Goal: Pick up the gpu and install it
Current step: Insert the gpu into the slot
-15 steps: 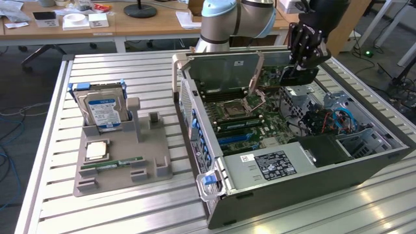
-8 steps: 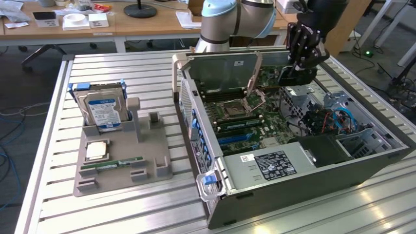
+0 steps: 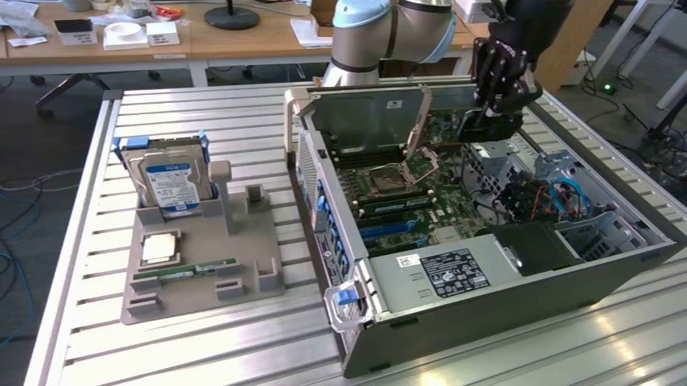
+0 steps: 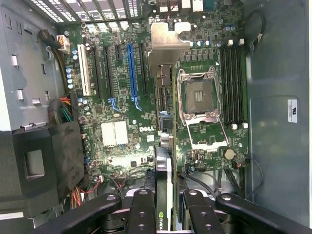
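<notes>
Black jaws clamped on gpu (image 4: 165, 170), edge-on green board, silver bracket, above motherboard (image 4: 122, 97)

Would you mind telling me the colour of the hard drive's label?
Blue and white; the label shows best in the exterior view.

Lab: slotted aluminium bench (image 3: 177, 112), desks (image 3: 269, 44)

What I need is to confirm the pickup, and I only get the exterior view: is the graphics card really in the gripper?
Observer: Yes. The wrist view shows the graphics card edge-on, clamped in the gripper.
Operator: Is it in a slot yet?
Observer: No. Its silver end bracket hangs above the board, and the long blue slot beside it is empty.
</notes>
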`<state>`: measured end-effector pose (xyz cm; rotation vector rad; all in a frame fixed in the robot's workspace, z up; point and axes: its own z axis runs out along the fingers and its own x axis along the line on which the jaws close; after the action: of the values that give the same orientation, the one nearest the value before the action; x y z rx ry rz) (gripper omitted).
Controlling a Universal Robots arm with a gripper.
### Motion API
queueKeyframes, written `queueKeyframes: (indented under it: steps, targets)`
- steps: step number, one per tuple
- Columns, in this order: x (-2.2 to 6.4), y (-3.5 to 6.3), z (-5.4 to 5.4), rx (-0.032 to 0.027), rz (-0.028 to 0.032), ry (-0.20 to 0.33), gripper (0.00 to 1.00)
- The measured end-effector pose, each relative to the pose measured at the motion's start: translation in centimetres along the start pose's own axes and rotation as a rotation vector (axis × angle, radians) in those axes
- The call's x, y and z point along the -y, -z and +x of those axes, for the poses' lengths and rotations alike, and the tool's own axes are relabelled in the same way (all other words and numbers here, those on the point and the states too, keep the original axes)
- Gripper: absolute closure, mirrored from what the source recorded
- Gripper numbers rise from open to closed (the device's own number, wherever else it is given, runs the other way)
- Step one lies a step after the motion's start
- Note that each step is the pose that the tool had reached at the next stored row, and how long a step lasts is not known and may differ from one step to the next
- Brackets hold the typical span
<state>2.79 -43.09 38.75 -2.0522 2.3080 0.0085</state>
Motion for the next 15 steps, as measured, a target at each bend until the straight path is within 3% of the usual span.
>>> queueKeyframes:
  steps: [15]
  targets:
    - [-0.03,-0.28,0.01,0.0001,0.0000,0.000,0.73]
